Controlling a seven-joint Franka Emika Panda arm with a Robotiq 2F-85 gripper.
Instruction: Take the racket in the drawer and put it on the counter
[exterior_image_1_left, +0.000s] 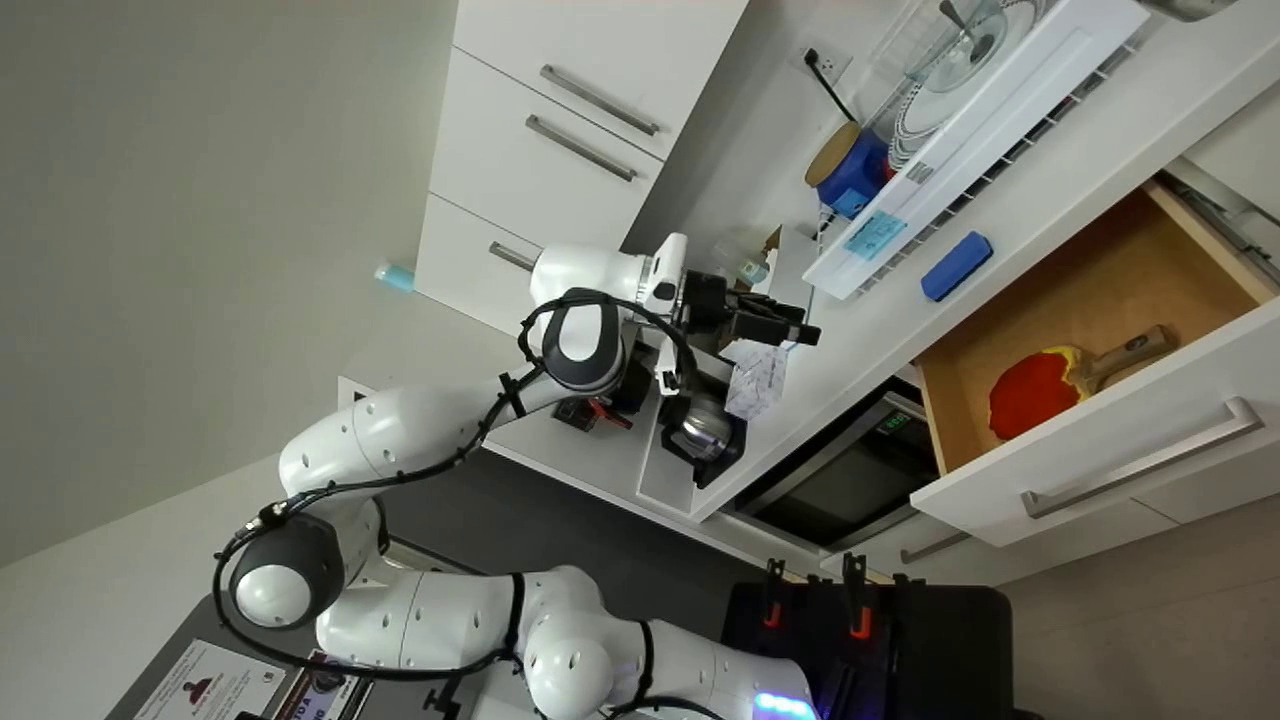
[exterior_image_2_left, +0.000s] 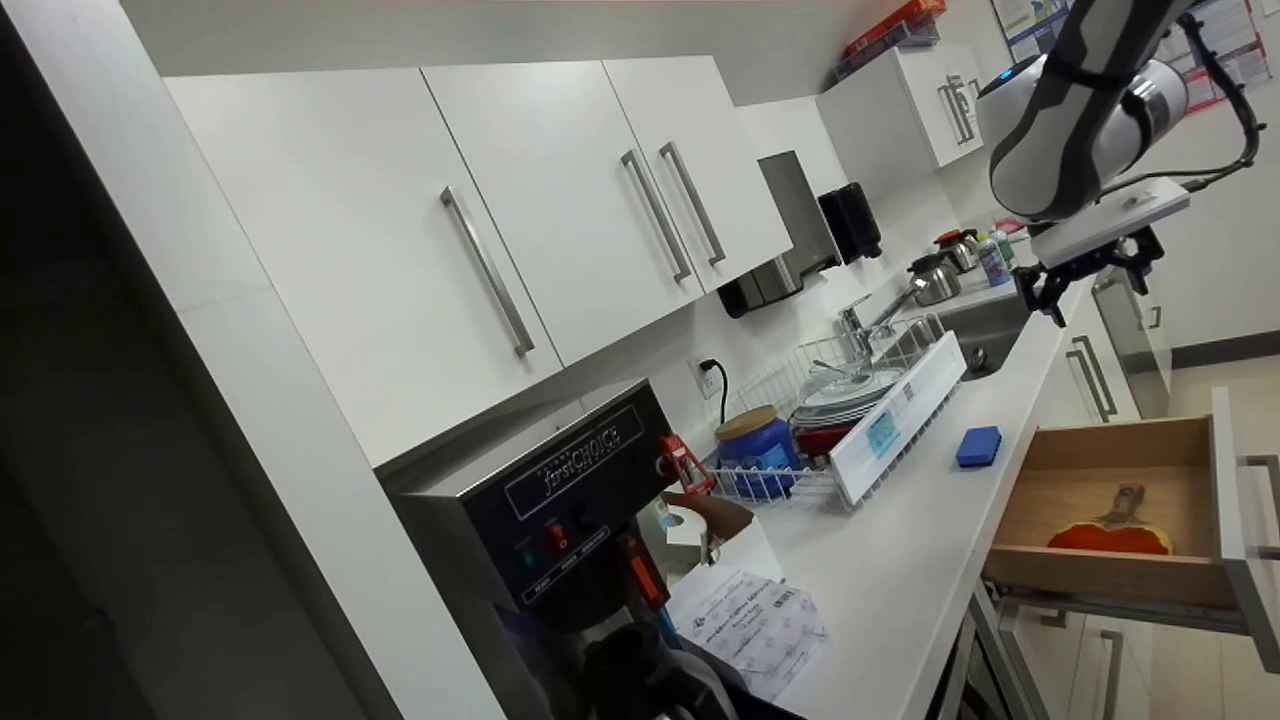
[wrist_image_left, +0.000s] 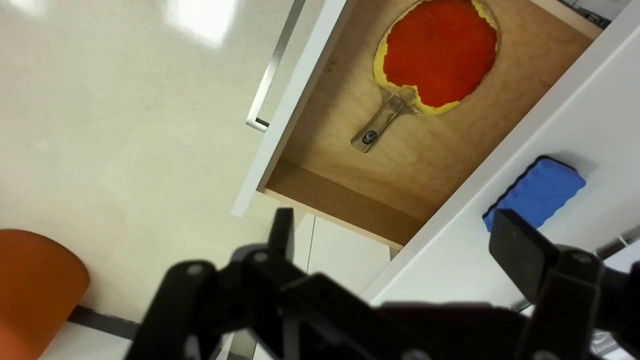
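White cupboards (exterior_image_2_left: 500, 220), long tabletop (exterior_image_2_left: 870, 560), drawer (wrist_image_left: 345, 202) pulled out, red racket (wrist_image_left: 440, 55) lying inside it.

Cupboards fill the upper left of an exterior view; below, the flat tabletop runs from bottom centre to upper right and should take the racket easily. That drawer stands out, I judge, for reaching in from above. Low in the wrist view my end effector (wrist_image_left: 395, 225) is spread wide, holding nothing, likely to fit the handle (wrist_image_left: 377, 125), which points lower left from the red face, right of upper centre. A blue block (wrist_image_left: 540, 192) rests on the tabletop at right.
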